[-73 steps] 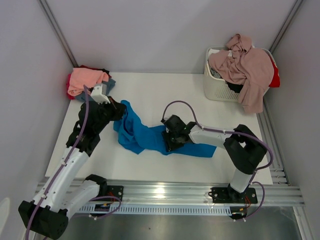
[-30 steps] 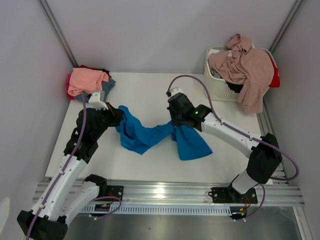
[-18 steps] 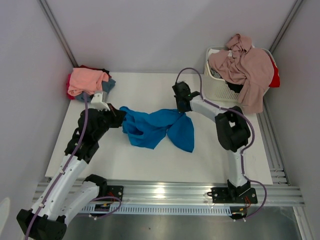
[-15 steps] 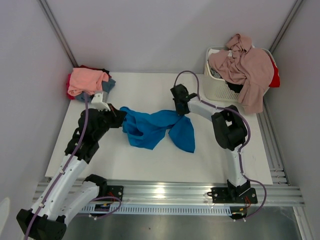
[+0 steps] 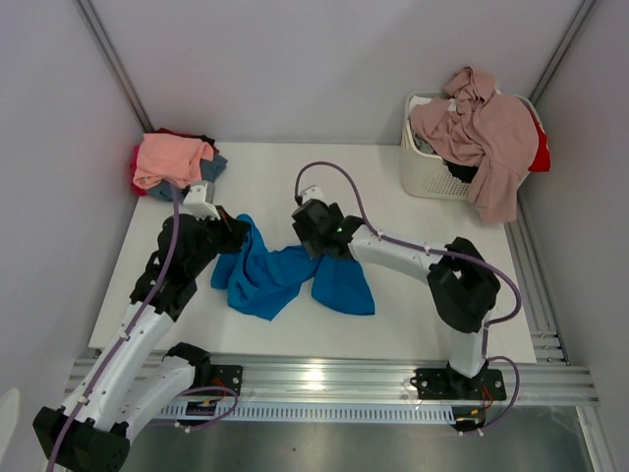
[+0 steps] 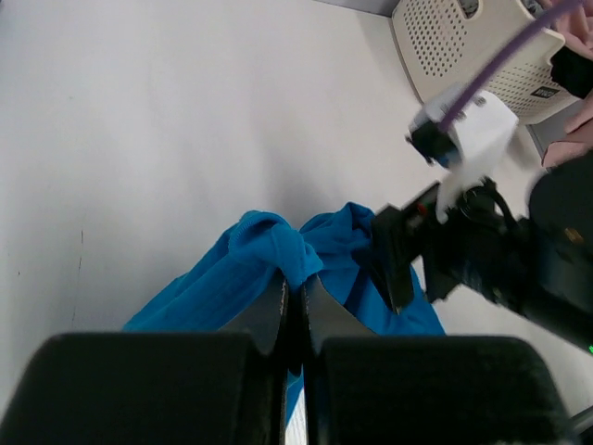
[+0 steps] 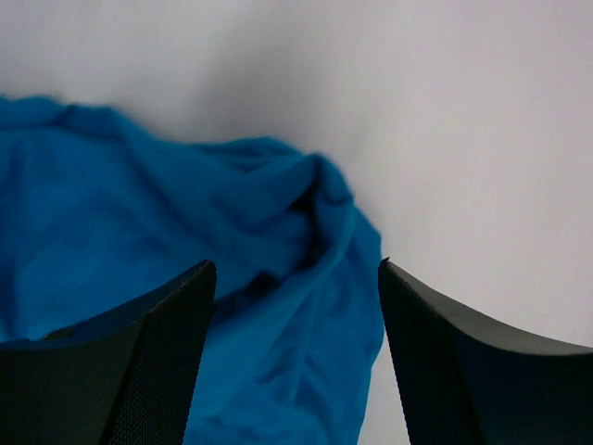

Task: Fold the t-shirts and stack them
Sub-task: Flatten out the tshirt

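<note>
The left fingers are pressed together on a raised fold of the bright blue t-shirt, while the right fingers stand wide apart just above its crumpled cloth, gripping nothing. The shirt lies bunched on the counter, well to the left of the white slatted basket and nearer the arms. Its long axis runs side to side, from the pinched end farthest from the basket to a flatter flap on the basket's side. Half a second ago the right fingers held the shirt closer to the basket, drawing it out. They have since opened and moved away from the basket, and the cloth has gathered shorter. The right arm is bent sharply at the elbow below the basket, its forearm stretched low away from it. The left arm reaches forward with its wrist turned toward the basket.
</note>
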Action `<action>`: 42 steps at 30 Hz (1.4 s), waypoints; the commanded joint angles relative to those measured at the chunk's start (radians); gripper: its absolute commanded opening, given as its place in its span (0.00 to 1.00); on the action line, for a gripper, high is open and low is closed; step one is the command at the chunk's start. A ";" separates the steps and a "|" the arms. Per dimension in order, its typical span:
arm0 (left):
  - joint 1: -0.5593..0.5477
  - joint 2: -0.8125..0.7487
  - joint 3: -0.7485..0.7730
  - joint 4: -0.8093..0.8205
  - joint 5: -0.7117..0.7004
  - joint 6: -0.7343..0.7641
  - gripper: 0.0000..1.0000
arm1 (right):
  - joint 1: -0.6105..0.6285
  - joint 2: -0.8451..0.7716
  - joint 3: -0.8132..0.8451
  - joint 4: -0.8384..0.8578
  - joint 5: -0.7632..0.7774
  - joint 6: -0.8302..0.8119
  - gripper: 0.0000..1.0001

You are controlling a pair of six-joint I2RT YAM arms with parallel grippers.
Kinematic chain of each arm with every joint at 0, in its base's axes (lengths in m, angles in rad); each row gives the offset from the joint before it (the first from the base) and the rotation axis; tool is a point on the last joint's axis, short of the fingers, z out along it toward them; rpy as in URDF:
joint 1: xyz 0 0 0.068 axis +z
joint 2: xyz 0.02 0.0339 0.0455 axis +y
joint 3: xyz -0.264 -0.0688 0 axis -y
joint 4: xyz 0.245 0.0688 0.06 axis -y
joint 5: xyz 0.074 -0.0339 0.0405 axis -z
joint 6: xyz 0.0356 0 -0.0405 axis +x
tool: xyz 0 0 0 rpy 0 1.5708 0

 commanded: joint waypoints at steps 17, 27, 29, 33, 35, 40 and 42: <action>-0.010 -0.015 -0.002 0.035 -0.002 0.006 0.00 | 0.169 -0.198 -0.264 -0.050 -0.024 0.179 0.70; -0.012 -0.035 -0.008 0.012 -0.011 0.013 0.00 | 0.208 -0.166 -0.226 -0.036 -0.135 0.185 0.64; -0.012 -0.038 -0.015 0.009 -0.011 0.013 0.00 | 0.210 -0.160 -0.226 -0.035 -0.158 0.184 0.63; -0.012 -0.043 -0.008 0.001 -0.011 0.013 0.01 | 0.213 -0.117 -0.220 -0.035 -0.199 0.176 0.62; -0.012 -0.046 -0.009 -0.002 -0.013 0.013 0.01 | 0.215 -0.094 -0.215 -0.044 -0.201 0.187 0.60; -0.012 -0.052 -0.012 -0.014 -0.016 0.016 0.00 | 0.215 -0.087 -0.241 -0.009 -0.191 0.196 0.55; -0.012 -0.055 -0.012 -0.016 -0.016 0.017 0.00 | 0.215 -0.089 -0.245 -0.007 -0.179 0.197 0.48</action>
